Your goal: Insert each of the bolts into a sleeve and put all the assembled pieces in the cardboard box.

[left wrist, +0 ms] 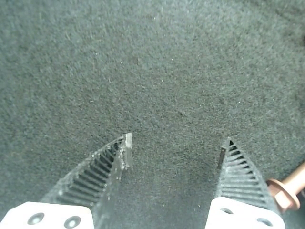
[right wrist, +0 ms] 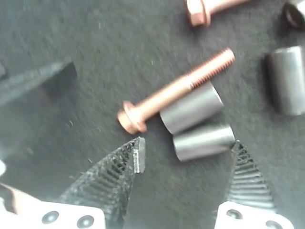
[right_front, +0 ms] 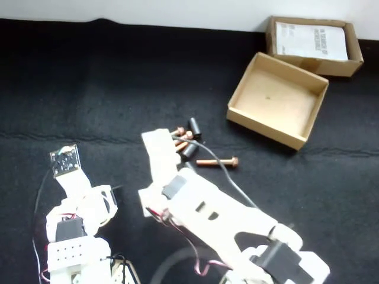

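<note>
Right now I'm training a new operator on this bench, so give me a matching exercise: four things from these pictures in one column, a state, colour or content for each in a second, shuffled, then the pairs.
Things
1. nearer cardboard box
2. farther cardboard box
3. lone bolt
4. right gripper

Descriptions
A. holds a white sheet
B. copper-coloured, lying on the black cloth
C. empty
D. open, by two grey sleeves

Pairs: 1-C, 2-A, 3-B, 4-D.
</note>
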